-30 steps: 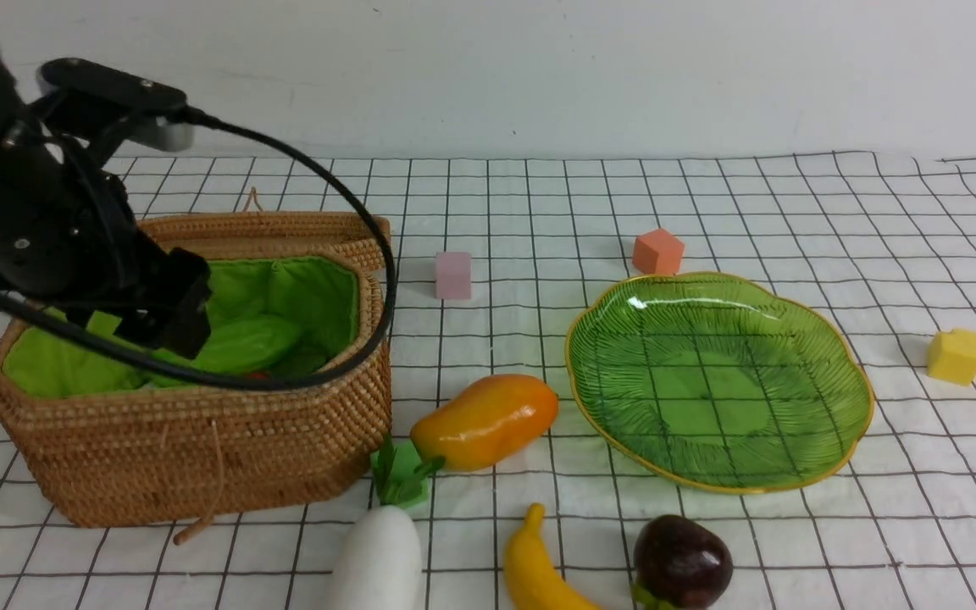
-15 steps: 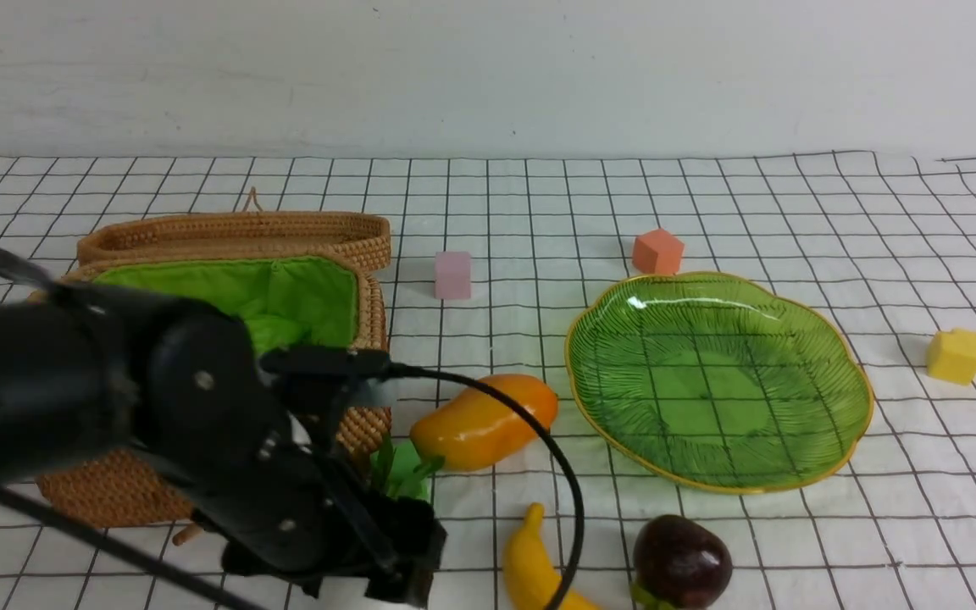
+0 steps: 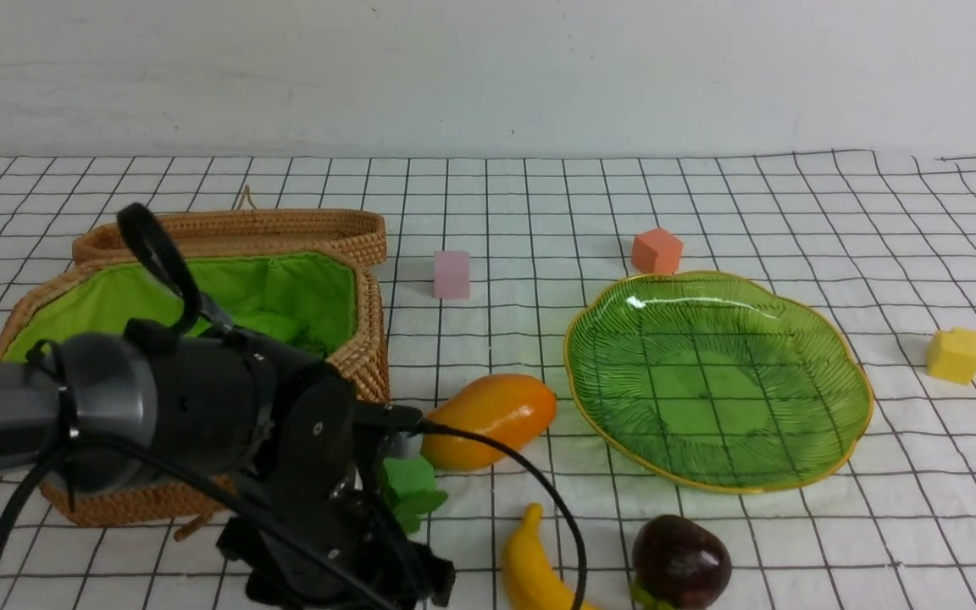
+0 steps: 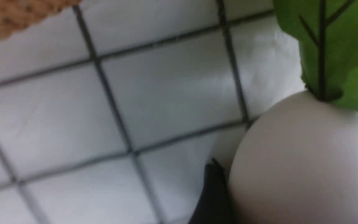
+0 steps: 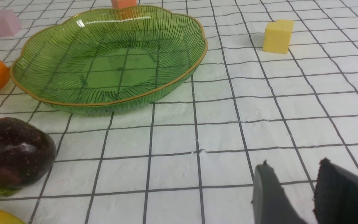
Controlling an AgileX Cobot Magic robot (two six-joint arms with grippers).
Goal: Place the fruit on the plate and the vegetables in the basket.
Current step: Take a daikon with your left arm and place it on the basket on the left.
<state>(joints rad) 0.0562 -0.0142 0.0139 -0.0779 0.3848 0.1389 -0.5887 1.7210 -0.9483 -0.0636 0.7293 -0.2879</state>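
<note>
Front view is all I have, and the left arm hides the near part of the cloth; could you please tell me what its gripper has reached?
Observer: The plump white toy radish with green leaves; it fills much of the left wrist view.
Operator: Is it gripped yet?
Observer: I cannot tell. One dark finger of the left gripper lies at its side, seemingly touching; the other finger is out of frame.
Operator: And the other arm, please?
Observer: The right gripper hangs over bare white checked cloth, jaws slightly apart, holding nothing.
</note>
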